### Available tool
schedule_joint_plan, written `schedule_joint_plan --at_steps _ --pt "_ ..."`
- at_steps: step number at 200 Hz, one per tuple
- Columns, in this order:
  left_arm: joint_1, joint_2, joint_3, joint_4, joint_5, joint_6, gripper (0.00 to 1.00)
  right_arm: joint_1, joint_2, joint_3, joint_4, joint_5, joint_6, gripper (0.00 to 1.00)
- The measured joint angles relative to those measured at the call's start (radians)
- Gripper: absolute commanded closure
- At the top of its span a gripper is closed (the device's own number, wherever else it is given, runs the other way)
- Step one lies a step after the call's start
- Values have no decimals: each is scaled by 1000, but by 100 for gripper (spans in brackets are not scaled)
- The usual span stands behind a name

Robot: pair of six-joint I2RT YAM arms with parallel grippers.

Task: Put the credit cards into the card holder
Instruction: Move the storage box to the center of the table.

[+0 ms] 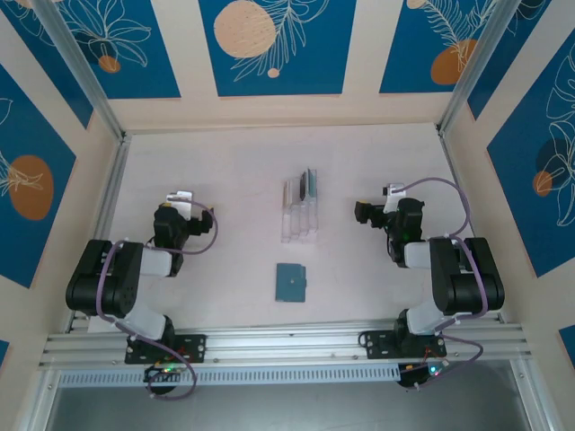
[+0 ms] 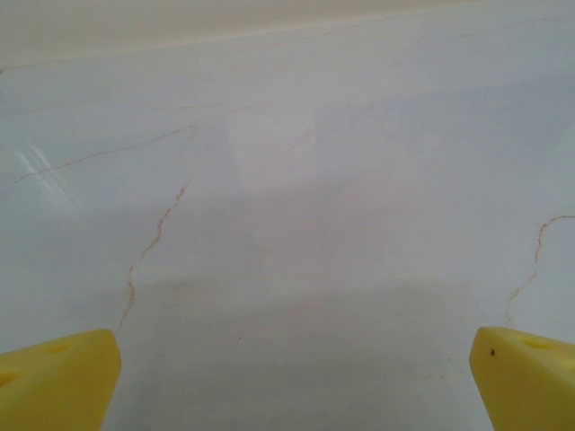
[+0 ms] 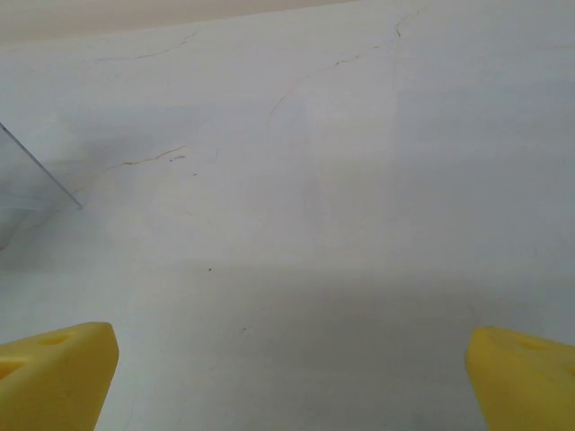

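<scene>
While left pincer (image 2: pixel 292 373) and right pincer (image 3: pixel 292 368) are gaping, holding nothing, credit cards (image 1: pixel 310 187) are standing in clear rack (image 1: pixel 298 226) between them, nearer right pincer.

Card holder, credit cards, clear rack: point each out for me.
card holder (image 1: pixel 290 283): top external view, middle of its teal face.
credit cards (image 1: pixel 310 186): top external view, on the teal card.
clear rack (image 1: pixel 296 226): top external view, its near end.

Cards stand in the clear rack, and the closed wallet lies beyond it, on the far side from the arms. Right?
No: the top view shows the closed wallet on the near side of the clear rack, not beyond it; cards do stand in it.
</scene>
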Motion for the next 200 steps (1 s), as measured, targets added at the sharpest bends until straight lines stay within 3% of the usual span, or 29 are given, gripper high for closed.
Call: schedule_joint_plan --at_steps 200 --pt "2 -10 5 -26 -9 0 0 -9 -8 0 -6 15 13 1"
